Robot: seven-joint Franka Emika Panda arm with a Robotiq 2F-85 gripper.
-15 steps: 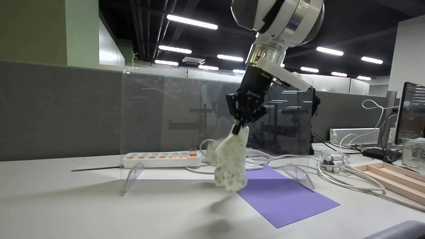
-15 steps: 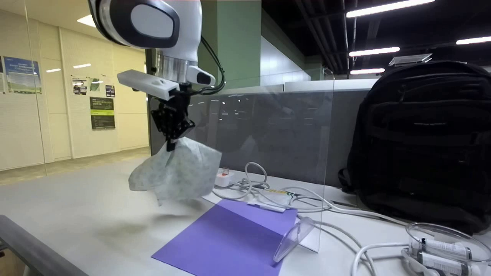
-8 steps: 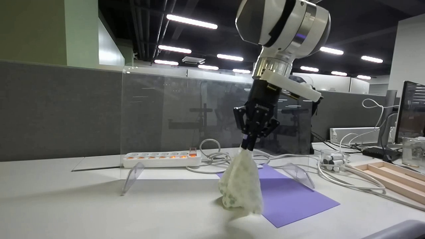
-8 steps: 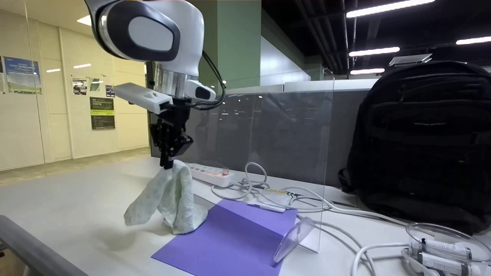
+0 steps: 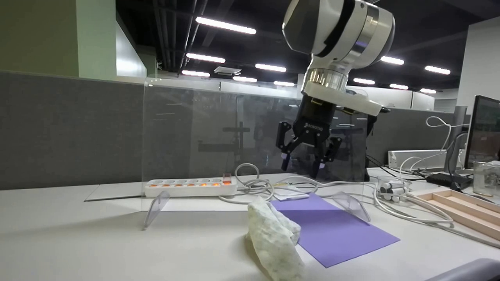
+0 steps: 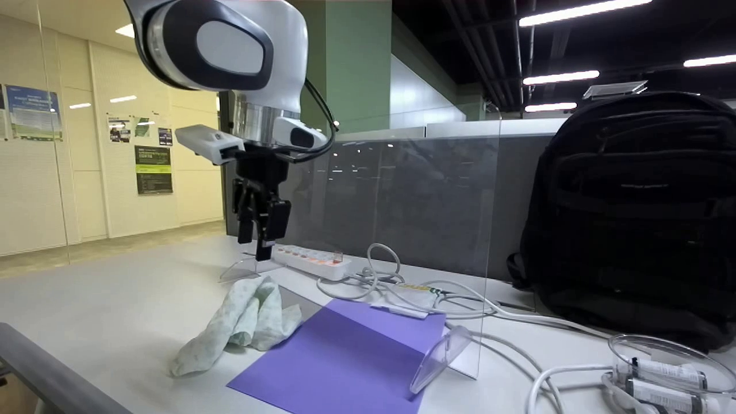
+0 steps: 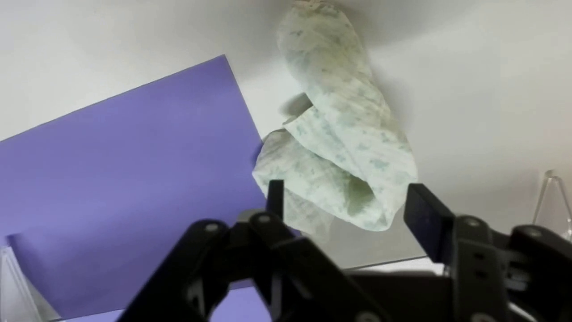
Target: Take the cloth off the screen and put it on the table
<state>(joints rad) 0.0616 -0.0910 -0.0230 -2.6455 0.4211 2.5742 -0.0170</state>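
The cloth (image 5: 272,238), whitish with pale green specks, lies crumpled on the white table (image 5: 97,246) in front of the clear upright screen (image 5: 187,132). In the wrist view one corner of the cloth (image 7: 344,112) overlaps the edge of a purple sheet. My gripper (image 5: 300,170) hangs above the cloth with its fingers spread wide and nothing between them. In an exterior view a gap shows between the gripper (image 6: 255,246) and the cloth (image 6: 244,325) below. The wrist view has the cloth beyond the fingertips, apart from the pads (image 7: 426,221).
The purple sheet (image 5: 343,234) passes under the screen. Behind it are a power strip (image 5: 189,188) and looped white cables (image 5: 254,187). Clear feet (image 5: 156,208) jut from the screen. A pinkish tray (image 5: 461,208) and a backpack (image 6: 632,224) stand off to the side.
The gripper came down with the cloth, then opened and let it go. The cloth dropped from hanging in the fingers to lying on the table; the gripper now stands slightly lower.
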